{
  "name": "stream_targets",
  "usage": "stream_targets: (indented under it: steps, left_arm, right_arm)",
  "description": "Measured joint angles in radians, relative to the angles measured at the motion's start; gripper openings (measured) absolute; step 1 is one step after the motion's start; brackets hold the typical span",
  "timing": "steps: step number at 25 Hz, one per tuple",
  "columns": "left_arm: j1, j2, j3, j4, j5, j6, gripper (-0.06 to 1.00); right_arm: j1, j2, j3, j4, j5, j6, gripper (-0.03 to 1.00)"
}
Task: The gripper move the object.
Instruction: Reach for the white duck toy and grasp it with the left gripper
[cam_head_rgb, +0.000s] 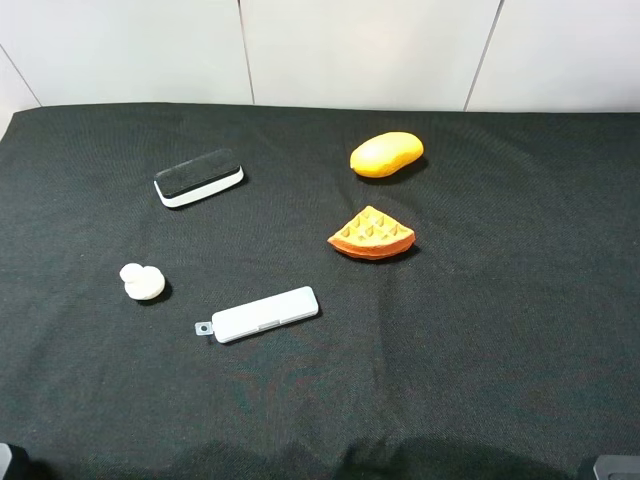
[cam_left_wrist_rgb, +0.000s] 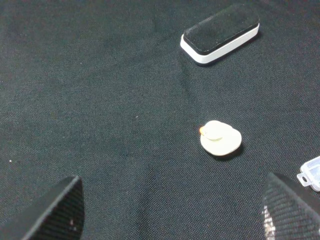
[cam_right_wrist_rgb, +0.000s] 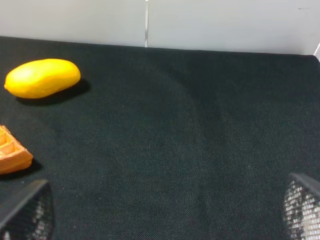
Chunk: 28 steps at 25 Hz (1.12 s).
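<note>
Biggest worry first: the object (cam_head_rgb: 142, 282) is tiny, lumpy and rounded, so I'd guess the fingers could squeeze it out sideways if they close off-centre. It sits left of centre in the high view, slightly below the middle. The left wrist view shows it lying ahead of the left gripper (cam_left_wrist_rgb: 173, 179) and touching neither finger.

Next worry is the case (cam_head_rgb: 265, 314). It lies just right of the object in the high view, tab end toward it. A wide approach could clip that tab and shove the case across the cloth (cam_head_rgb: 500, 380).

Smaller worry: coming down too hard on that soft cloth could bunch it, and the object might roll.

Least likely is grabbing the wrong thing. The eraser (cam_head_rgb: 200, 178) in the upper left is near enough to matter, but it looks nothing like the object.

Fingers: the left gripper's are spread wide with nothing between them. Same story for the right gripper (cam_right_wrist_rgb: 169, 182), spread and empty, over bare cloth. It's well away from the object, so the left one looks like the natural pick.

Headcount, big to small:
- cloth: one
- grippers: two
- case: one
- eraser: one
- waffle (cam_head_rgb: 372, 234): one, just right of centre
- mango (cam_head_rgb: 386, 154): one, upper middle, just above the waffle
- object: one
</note>
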Motion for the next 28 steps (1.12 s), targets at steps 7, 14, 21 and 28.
stream_targets:
  steps: [7, 14, 21, 28]
  left_arm:
    - [0.0, 0.0, 0.0, 0.0, 0.0, 0.0, 0.76]
    - [0.0, 0.0, 0.0, 0.0, 0.0, 0.0, 0.76]
    - [0.0, 0.0, 0.0, 0.0, 0.0, 0.0, 0.76]
    - [0.0, 0.0, 0.0, 0.0, 0.0, 0.0, 0.76]
  right_arm:
    - [0.0, 0.0, 0.0, 0.0, 0.0, 0.0, 0.69]
    - [0.0, 0.0, 0.0, 0.0, 0.0, 0.0, 0.69]
    - [0.0, 0.0, 0.0, 0.0, 0.0, 0.0, 0.69]
    - [0.0, 0.0, 0.0, 0.0, 0.0, 0.0, 0.69]
